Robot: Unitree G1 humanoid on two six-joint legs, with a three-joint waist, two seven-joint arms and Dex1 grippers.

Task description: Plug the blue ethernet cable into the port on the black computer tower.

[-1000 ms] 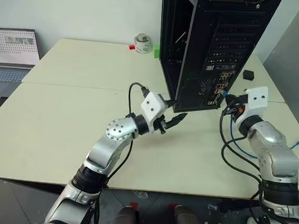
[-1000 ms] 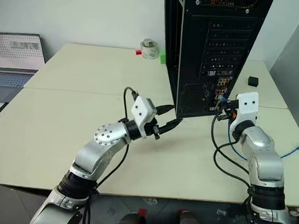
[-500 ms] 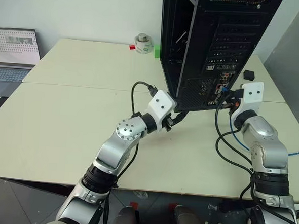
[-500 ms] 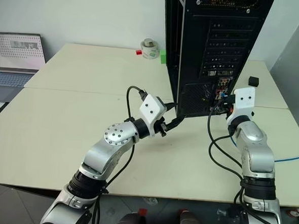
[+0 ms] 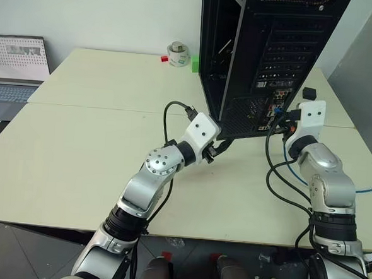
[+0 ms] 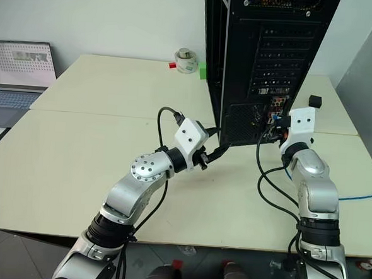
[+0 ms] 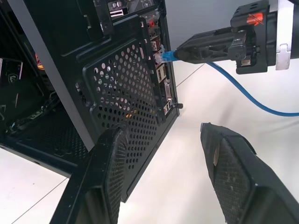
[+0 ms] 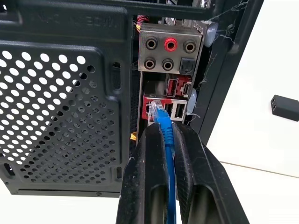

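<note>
The black computer tower (image 5: 267, 56) stands upright on the table with its rear panel toward me. My right gripper (image 8: 166, 128) is shut on the blue ethernet cable (image 8: 164, 122) just behind its clear plug. The plug's tip sits at the mouth of the port (image 8: 150, 108) in the red-framed block below the audio jacks; how deep it sits I cannot tell. The rest of the cable trails over the table (image 5: 367, 187). My left gripper (image 7: 163, 135) is open at the tower's lower rear corner, one finger (image 7: 105, 158) in front of the perforated panel, holding nothing.
A grey laptop (image 5: 17, 66) sits at the far left. Behind the tower are a small round container (image 5: 177, 53) and a green block (image 5: 194, 64). A small black box (image 5: 309, 93) lies right of the tower. Black arm cables (image 5: 278, 183) loop beside my right arm.
Compared with a second ago, my right gripper has edged the plug closer to the rear panel and my left wrist has turned a little. My right gripper has moved only slightly in the last half second.
</note>
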